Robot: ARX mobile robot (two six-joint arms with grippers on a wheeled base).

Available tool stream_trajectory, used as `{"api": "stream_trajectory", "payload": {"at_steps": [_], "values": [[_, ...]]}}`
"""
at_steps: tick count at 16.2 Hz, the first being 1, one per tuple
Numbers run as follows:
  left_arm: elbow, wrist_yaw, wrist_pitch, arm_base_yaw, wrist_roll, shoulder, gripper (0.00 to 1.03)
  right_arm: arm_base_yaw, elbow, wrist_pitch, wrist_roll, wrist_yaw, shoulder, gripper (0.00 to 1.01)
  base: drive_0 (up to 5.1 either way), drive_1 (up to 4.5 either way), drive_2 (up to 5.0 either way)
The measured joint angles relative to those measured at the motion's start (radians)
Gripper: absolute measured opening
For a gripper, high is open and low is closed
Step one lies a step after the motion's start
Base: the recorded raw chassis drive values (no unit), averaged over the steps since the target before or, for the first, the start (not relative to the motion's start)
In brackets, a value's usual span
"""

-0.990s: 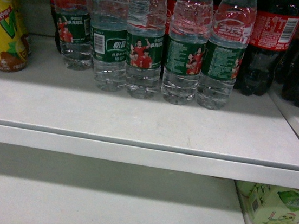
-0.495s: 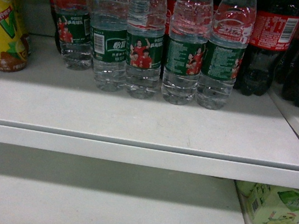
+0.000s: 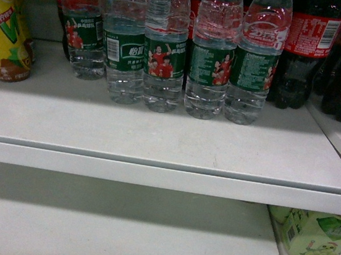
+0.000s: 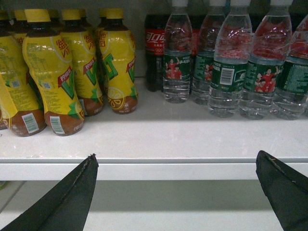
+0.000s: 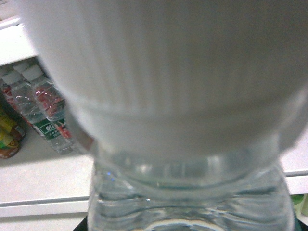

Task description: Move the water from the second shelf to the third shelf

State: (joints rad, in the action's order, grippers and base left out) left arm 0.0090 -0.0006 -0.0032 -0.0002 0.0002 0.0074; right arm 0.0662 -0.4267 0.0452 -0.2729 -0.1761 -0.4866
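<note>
A: What fills the right wrist view?

B: A water bottle (image 5: 192,144), so near the lens that it blurs. Its white ribbed cap spans the top of the frame, with the clear neck and rippled shoulder below. Its long axis runs upright, cap uppermost. A dark sliver shows at the bottom edge; I cannot make out the right gripper's fingers, so whether they clamp it I cannot tell.

A: Does the head view show that bottle?

B: No, neither it nor either arm. It shows five like bottles (image 3: 166,58) standing upright along the back of the upper shelf (image 3: 156,144), their caps cut off by the top edge. Clear ribbed plastic, dark green wrap labels with red-shirted figures.

A: And beside them?

B: Cola bottles (image 3: 307,51) toward the shelf's right end, touching the row; yellow tea bottles (image 3: 5,26) at its left end. Pale green packs (image 3: 313,235) sit on the lower shelf's right side, half hidden.

A: The left gripper (image 4: 178,192)?

B: Its two black fingers (image 4: 62,202) stand wide apart before the shelf's front edge, holding nothing.
</note>
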Motion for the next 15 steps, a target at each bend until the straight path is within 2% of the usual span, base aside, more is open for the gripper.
{"api": "stream_trajectory", "payload": {"at_steps": [15], "values": [[0.0,0.002,0.001,0.0,0.0,0.0,0.98,0.0,-0.001,0.002,-0.005,-0.001,0.005,0.43,0.0,0.0,0.0]]}}
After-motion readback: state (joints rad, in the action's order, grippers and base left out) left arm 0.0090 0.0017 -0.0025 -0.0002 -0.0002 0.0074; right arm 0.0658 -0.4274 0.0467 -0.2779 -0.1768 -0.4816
